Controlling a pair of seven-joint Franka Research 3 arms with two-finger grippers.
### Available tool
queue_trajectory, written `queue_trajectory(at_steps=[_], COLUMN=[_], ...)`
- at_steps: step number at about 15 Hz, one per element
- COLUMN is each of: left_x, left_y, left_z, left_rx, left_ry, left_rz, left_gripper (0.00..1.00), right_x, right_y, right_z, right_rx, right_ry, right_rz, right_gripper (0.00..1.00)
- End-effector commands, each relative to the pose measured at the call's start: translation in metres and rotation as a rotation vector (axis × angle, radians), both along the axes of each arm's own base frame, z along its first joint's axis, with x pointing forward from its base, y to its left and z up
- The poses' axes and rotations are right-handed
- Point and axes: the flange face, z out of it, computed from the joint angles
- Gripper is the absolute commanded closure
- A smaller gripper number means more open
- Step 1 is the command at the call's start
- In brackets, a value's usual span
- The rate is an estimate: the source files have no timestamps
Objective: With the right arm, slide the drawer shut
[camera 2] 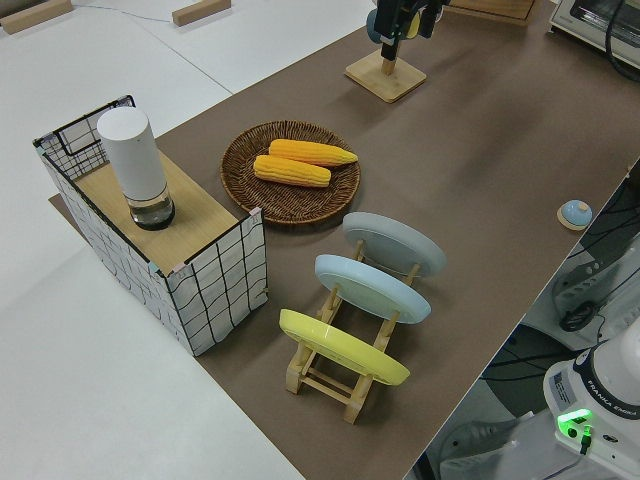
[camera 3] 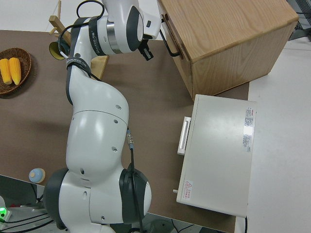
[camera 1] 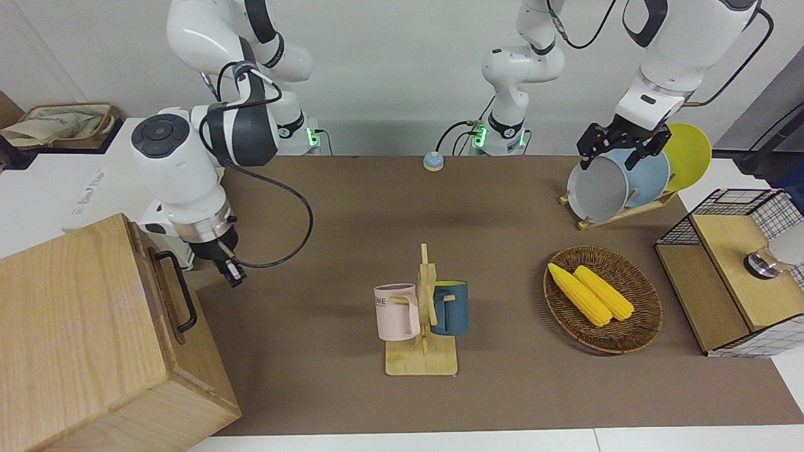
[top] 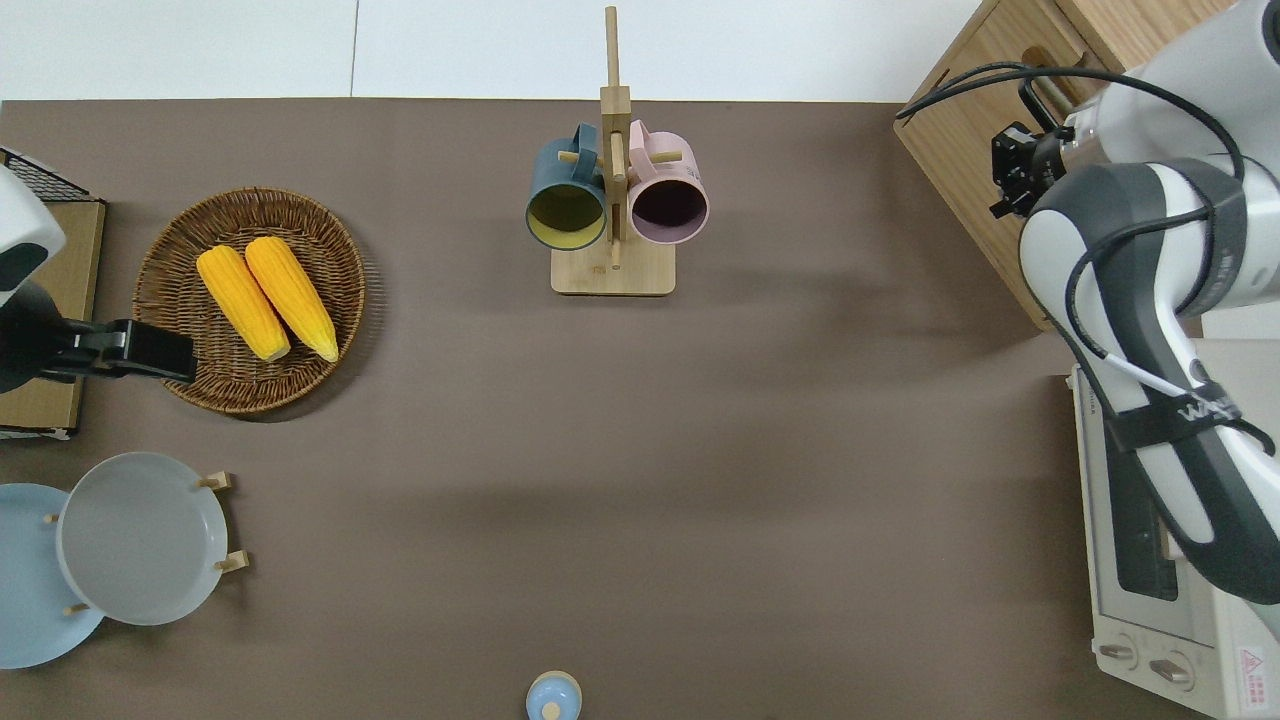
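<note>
The drawer's flat front panel (camera 1: 168, 307) with its black loop handle (camera 1: 182, 295) lies close against the large pale-wood box (camera 1: 75, 326) at the right arm's end of the table. No gap shows between panel and box in the right side view, where the handle (camera 3: 171, 44) faces the table's middle. My right gripper (camera 1: 230, 271) hangs just beside the panel's edge nearer the robots, a little off the handle, fingers together with nothing in them. From overhead the right gripper (top: 1010, 175) sits at the box's front face. The left arm is parked, its gripper (camera 1: 619, 147) open.
A white toaster oven (top: 1160, 600) stands beside the box, nearer the robots. A mug rack (camera 1: 422, 326) with two cups is mid-table. A wicker basket (camera 1: 647, 326) of corn, a plate rack (camera 1: 619, 182) and a wire-mesh box (camera 1: 735, 276) fill the left arm's end.
</note>
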Motion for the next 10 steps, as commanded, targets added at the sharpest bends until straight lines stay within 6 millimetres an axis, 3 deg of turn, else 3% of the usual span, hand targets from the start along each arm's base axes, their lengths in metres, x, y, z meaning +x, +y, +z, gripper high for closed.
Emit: queue_trajectory(at_steps=[1,6,10], left_x=[0.002,0.002,0.002], left_y=[0.001,0.001,0.001], left_z=[0.003,0.004,0.004], left_rx=[0.016,0.016,0.016], left_ry=[0.006,0.005,0.005], left_rz=[-0.012,-0.012,-0.012], left_gripper=[0.01,0.01,0.01], right_x=[-0.035,-0.082,-0.113], right_y=[0.040,0.095,0.106], right_z=[0.037,0.084,0.113], right_rx=[-0.012,-0.044,0.016], right_ry=[0.025,0.057,0.034], right_rz=[0.129,0.328,0.479], right_gripper=[1.000,1.000,1.000])
